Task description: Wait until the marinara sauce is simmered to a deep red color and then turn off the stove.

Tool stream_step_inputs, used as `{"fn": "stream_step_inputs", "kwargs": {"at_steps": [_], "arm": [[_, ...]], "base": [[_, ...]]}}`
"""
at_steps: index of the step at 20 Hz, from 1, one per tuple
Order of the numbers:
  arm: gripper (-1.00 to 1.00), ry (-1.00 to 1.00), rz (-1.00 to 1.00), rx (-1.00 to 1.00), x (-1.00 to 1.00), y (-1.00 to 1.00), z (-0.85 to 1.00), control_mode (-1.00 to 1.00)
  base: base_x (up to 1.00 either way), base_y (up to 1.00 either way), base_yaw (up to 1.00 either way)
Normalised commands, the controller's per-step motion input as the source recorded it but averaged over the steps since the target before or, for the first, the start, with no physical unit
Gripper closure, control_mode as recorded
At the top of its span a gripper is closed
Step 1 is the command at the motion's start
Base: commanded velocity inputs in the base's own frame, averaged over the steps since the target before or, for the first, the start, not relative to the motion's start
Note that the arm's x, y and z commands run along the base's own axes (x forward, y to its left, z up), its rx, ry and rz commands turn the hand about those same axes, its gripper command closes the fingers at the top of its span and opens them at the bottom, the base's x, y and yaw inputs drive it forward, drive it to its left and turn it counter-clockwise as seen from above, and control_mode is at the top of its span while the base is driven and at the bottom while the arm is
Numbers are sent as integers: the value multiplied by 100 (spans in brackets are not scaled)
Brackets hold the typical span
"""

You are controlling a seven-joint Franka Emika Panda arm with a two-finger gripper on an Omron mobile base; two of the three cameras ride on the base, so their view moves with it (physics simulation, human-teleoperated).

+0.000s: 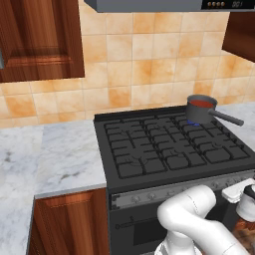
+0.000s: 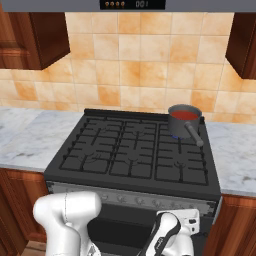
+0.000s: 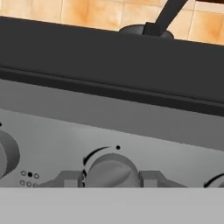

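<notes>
The claw point(image 3: 111, 178) is squeezed onto a round grey knob point(image 3: 109, 171) on the front strip of the stove point(image 1: 164, 144), with one finger tip point(image 3: 68, 178) on each side of the knob, touching it. More knobs peek in at the left and right edges of the hand view. In the right base view the hand sits low in front of the stove, at the right part of the grey knob strip. On top, the black grates cover the stove. At the back right corner stands a dark grey saucepan point(image 1: 200, 110) with its handle pointing toward the front right. A small blue flame shows under it. The marinara sauce point(image 1: 201, 103) inside is red and smooth. Marble counters point(image 1: 64, 154) lie on both sides of the stove, and orange tiles cover the wall behind.
</notes>
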Motion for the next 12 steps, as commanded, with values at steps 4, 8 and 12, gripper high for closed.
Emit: {"fn": "stream_step_inputs", "kwargs": {"at_steps": [4, 8, 12], "arm": [[100, 5, -3, 18, 0, -1, 0, -100], [100, 6, -3, 19, 0, -3, 0, -100], [100, 5, -4, 22, -1, -9, 0, -100]], "base": [[0, 0, 0], [0, 0, 0], [0, 0, 0]]}}
